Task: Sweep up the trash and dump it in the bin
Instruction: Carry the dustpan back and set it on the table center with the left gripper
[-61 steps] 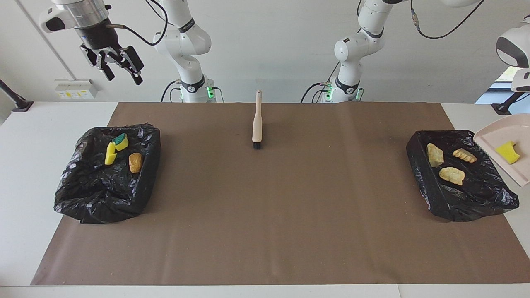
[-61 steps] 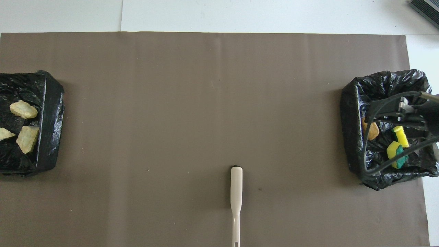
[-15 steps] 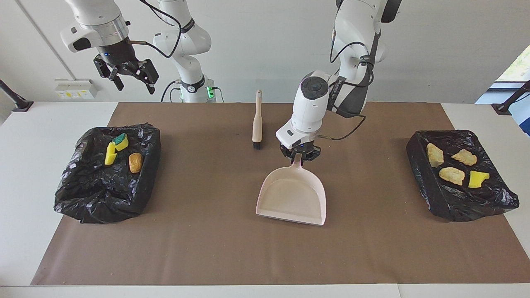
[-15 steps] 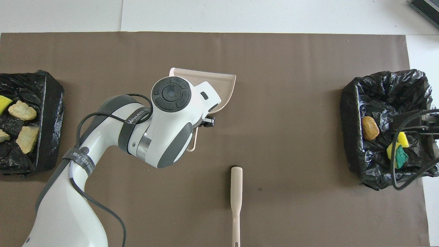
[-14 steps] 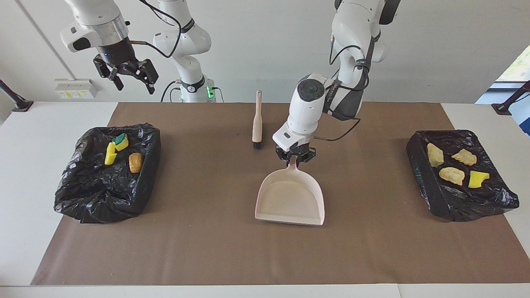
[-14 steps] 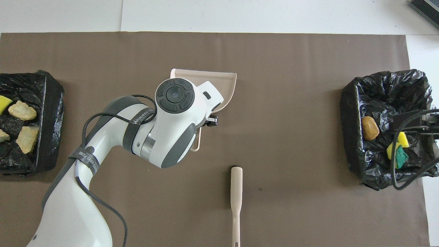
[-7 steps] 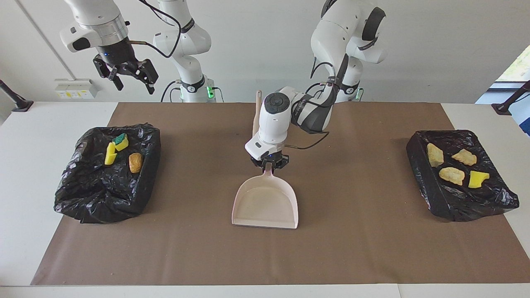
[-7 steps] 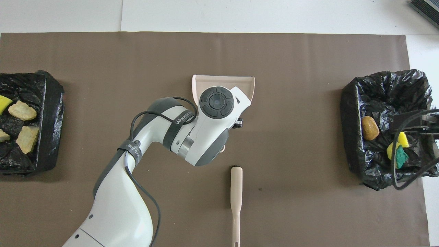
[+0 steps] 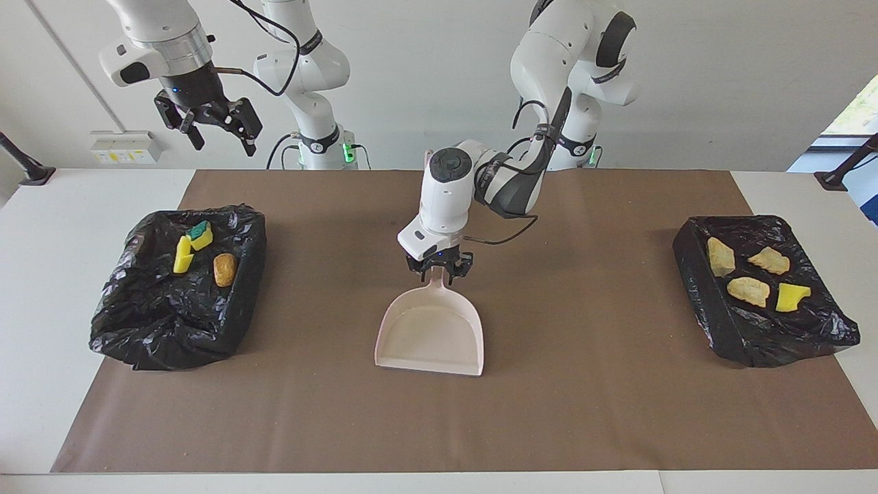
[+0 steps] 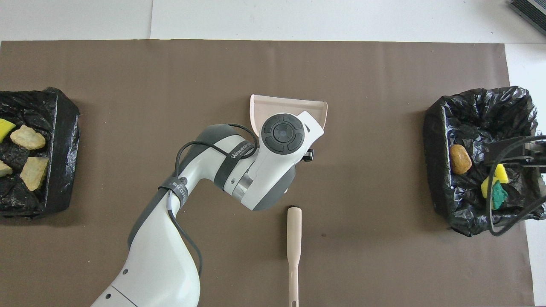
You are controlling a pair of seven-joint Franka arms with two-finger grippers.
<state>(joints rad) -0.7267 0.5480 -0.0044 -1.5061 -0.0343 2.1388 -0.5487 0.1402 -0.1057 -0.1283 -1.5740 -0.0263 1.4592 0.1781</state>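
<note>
A pale pink dustpan lies on a plain brown mat over a white table. The brush is cream, its bristles hidden in both views. Two bins are lined with glossy black bags. One bag holds a yellow sponge piece, a green-topped yellow sponge and an orange-brown chunk. The other holds three tan chunks and a yellow sponge scrap. The arms are white with grey joints; the left gripper and right gripper are black.
</note>
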